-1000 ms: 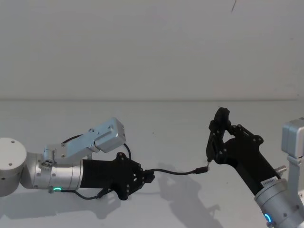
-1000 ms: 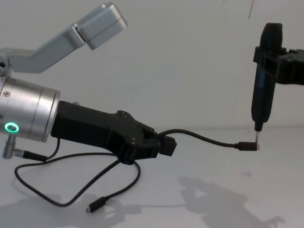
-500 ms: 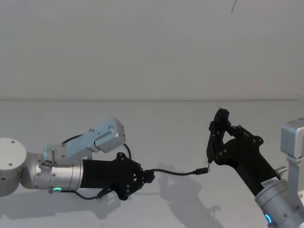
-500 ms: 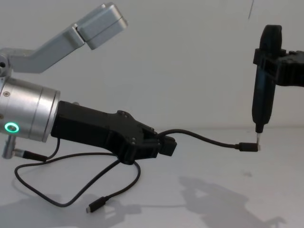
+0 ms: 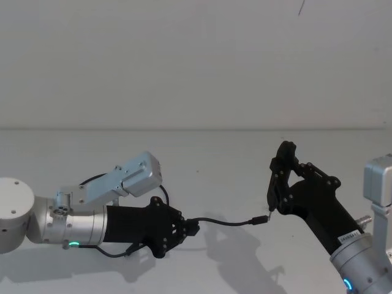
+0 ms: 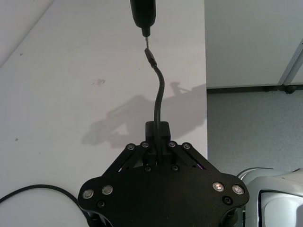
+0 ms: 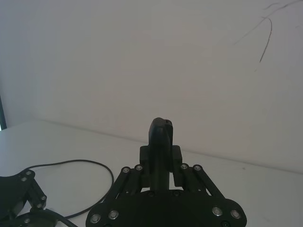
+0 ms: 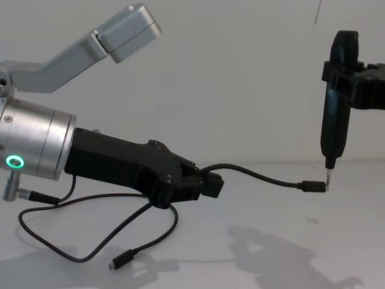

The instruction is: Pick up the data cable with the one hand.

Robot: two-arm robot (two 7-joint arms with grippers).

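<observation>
Your left gripper (image 8: 207, 183): jaws clamped on the data cable (image 8: 258, 176), held above the white table (image 8: 289, 241). One plug (image 8: 313, 186) juts rightward to the thin tip of the upright black tool in your right gripper (image 8: 334, 132). Cable's remainder loops beneath your left arm; far plug (image 8: 122, 259) rests on the table.

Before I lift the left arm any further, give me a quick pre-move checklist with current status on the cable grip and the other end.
1. Left gripper shut on the data cable: ok.
2. Free plug lying on the table, cord looped loosely beneath the arm: ok.
3. Held plug end apart from the tip of the tool in the right gripper: not ok, they meet.
4. Cable unkinked between grip and plug: ok.
5. Grip firmness: cannot tell.
</observation>
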